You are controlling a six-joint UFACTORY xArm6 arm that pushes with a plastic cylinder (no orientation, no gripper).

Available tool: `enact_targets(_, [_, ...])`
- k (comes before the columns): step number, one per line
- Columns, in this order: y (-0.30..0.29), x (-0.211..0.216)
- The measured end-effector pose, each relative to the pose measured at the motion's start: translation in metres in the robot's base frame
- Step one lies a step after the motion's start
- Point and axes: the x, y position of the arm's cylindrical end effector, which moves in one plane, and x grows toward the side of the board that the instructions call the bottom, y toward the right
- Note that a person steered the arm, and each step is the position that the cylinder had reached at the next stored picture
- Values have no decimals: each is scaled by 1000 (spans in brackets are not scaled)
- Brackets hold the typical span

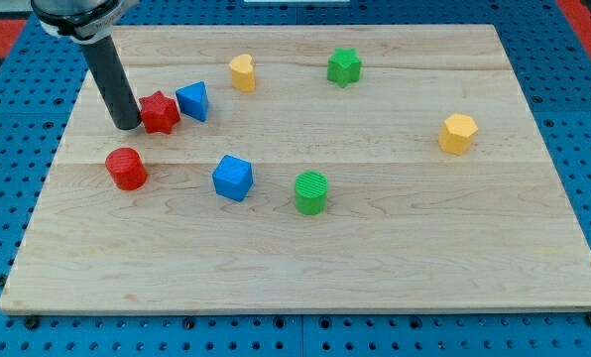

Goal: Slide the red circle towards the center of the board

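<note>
The red circle [127, 168] is a short red cylinder at the view's left on the wooden board [395, 258]. My tip [128, 126] is at the end of the dark rod, just above the red circle in the view and apart from it. The tip stands right beside the left side of a red star-shaped block [160, 111], touching or nearly touching it.
A blue triangular block [193, 100] sits right of the red star. A blue cube [232, 178] and a green cylinder [311, 191] lie near the middle. A yellow heart-like block [242, 71] and a green star [344, 66] are near the top. A yellow hexagon [457, 133] is at the right.
</note>
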Motion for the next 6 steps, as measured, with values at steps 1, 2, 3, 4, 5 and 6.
enact_targets(1, [-8, -37])
enact_targets(2, [26, -37])
enact_targets(3, [29, -11])
enact_targets(4, [-18, -6])
enact_targets(5, [-54, 40])
enact_targets(6, [-34, 99])
